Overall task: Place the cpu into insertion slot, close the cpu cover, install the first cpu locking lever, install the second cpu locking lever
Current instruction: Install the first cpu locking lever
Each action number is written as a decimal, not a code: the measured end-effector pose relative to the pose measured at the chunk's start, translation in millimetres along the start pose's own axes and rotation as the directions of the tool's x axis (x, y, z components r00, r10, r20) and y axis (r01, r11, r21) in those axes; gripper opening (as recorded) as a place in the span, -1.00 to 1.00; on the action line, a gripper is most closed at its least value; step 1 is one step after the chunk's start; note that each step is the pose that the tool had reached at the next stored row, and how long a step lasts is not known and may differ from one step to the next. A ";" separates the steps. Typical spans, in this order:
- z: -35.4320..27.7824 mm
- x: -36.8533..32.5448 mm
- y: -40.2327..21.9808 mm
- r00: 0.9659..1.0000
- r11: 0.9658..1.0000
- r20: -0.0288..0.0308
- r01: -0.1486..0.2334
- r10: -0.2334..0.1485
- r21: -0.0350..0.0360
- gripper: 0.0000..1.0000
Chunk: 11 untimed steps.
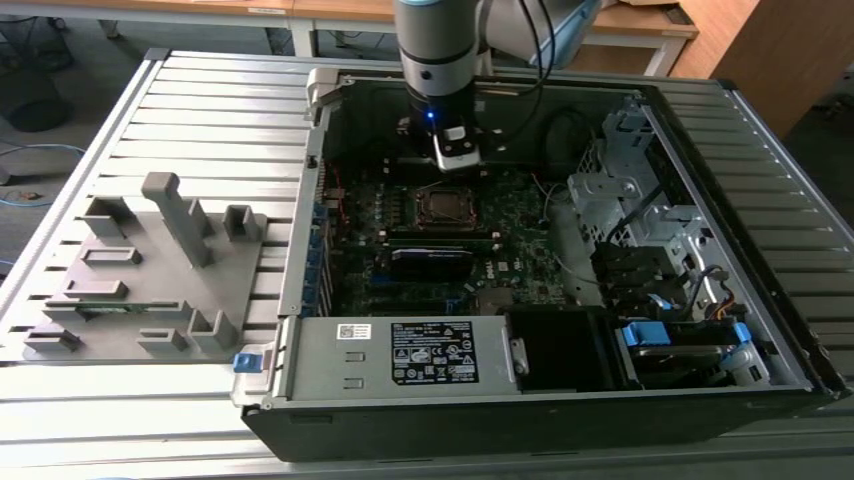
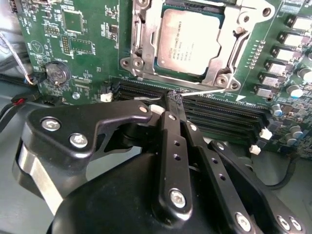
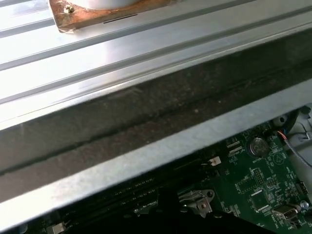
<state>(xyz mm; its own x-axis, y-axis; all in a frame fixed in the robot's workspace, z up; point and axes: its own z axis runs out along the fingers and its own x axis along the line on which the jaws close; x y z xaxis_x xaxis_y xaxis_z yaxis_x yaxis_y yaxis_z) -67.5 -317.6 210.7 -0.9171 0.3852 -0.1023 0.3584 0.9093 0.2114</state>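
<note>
While the hand (image 2: 176,100) takes up the near half of the second wrist view, its black links hide part of the memory slots (image 2: 229,117) and whatever lies under them. Its two fingers (image 2: 170,141) meet at the tips, pressed together with nothing visible between them. A thin bright line runs from those tips toward the socket's corner. I cannot tell whether it is a locking lever or whether the tips touch it. Beyond the slots the cpu (image 2: 190,41) lies flat and face-up in its socket on the motherboard (image 2: 73,53). Its far edge is just inside the picture's border, and what shows reads as roughly square, with no long axis to name (its sides sit slightly askew to the picture's edges). The cpu cover (image 2: 225,46) lies down around it, a silvery frame whose window shows the chip's grey top. In the exterior view the arm (image 1: 438,50) reaches down into the open computer case (image 1: 534,425), which stands on the slatted metal counter (image 1: 200,90). A grey fixture (image 1: 147,270) sits on the counter toward the exterior view's left, and the socket is small there but can be made out. In the first wrist view the case's metal rim (image 3: 146,156) and a dark band hide most of the board, leaving a coin cell (image 3: 257,145) in sight.
</note>
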 end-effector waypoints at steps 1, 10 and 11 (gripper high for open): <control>0.1 0.6 0.1 1.000 1.000 0.000 -0.001 0.001 0.000 -0.79; 1.3 2.6 -0.6 1.000 1.000 0.008 -0.014 0.014 -0.001 -0.79; 1.5 2.9 -0.7 1.000 1.000 0.010 -0.014 0.014 -0.002 -0.79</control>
<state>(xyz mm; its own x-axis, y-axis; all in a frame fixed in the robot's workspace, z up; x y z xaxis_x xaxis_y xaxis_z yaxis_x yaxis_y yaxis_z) -70.1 -316.8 208.8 -0.9102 0.3995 -0.1094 0.3708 0.9036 0.2146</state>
